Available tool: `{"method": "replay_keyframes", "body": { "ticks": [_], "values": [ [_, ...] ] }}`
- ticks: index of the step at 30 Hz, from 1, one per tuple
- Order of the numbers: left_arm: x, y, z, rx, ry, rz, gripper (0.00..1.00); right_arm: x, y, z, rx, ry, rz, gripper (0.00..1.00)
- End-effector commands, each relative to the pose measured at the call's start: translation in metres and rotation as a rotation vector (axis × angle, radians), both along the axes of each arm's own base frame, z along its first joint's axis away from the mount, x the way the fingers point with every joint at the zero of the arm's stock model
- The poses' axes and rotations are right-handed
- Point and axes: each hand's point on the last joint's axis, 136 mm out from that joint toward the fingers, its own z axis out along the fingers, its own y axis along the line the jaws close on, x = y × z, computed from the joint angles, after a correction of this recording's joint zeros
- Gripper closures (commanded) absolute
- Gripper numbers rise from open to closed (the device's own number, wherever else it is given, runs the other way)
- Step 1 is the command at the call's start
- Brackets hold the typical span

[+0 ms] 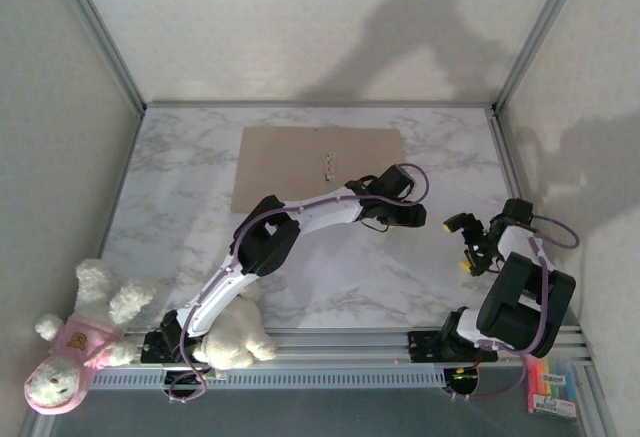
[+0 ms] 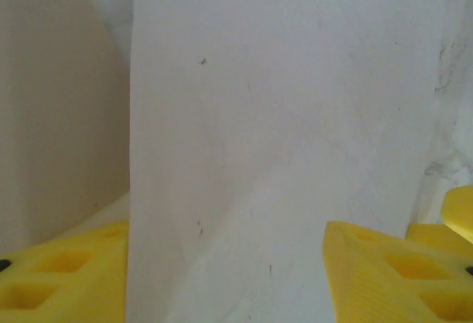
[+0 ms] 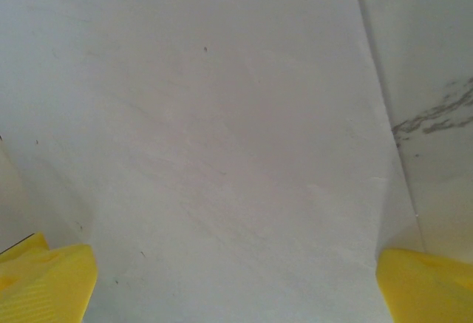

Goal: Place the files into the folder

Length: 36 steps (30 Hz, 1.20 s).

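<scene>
The tan folder lies flat at the back of the marble table, and its brown surface sits left of the sheet in the left wrist view. A white file sheet lies in front of it. My left gripper hangs over the sheet's far edge. Its yellow fingers stand apart around the paper; the sheet's straight left edge cuts off the left finger. My right gripper hovers at the sheet's right side, wide open over the paper.
Two plush toys sit near the left arm's base: a pink-dressed one and a cream one. A pack of highlighters lies at the front right corner. Metal frame rails and grey walls close in the table.
</scene>
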Motion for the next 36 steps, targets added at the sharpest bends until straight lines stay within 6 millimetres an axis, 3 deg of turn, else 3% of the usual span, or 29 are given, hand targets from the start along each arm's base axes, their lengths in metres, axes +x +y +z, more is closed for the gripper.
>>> {"method": "replay_keyframes", "body": {
  "ticks": [1,7,13,19,24,28,36],
  "values": [
    [0.007,0.011,-0.012,0.056,-0.004,0.02,0.37,-0.009,0.006,-0.008,0.019,0.024,0.011,0.01],
    [0.003,0.003,-0.013,0.021,0.011,0.0,0.47,-0.009,0.006,-0.006,0.017,0.016,0.013,0.01],
    [0.005,0.004,-0.012,0.028,-0.002,0.002,0.63,-0.004,0.008,0.002,0.025,-0.024,0.017,0.01],
    [0.008,0.002,0.003,0.01,-0.027,-0.003,0.8,0.004,0.012,0.017,0.044,-0.095,0.021,0.01],
    [0.012,0.004,0.041,-0.023,-0.083,-0.01,0.92,0.02,0.025,0.053,0.106,-0.254,0.064,0.01],
    [0.017,0.014,0.088,-0.03,-0.165,-0.005,0.99,0.031,0.039,0.095,0.121,-0.404,0.132,0.01],
    [0.026,0.062,0.189,-0.005,-0.345,0.047,1.0,0.039,0.071,0.18,0.225,-0.683,0.215,0.01]
  ]
}}
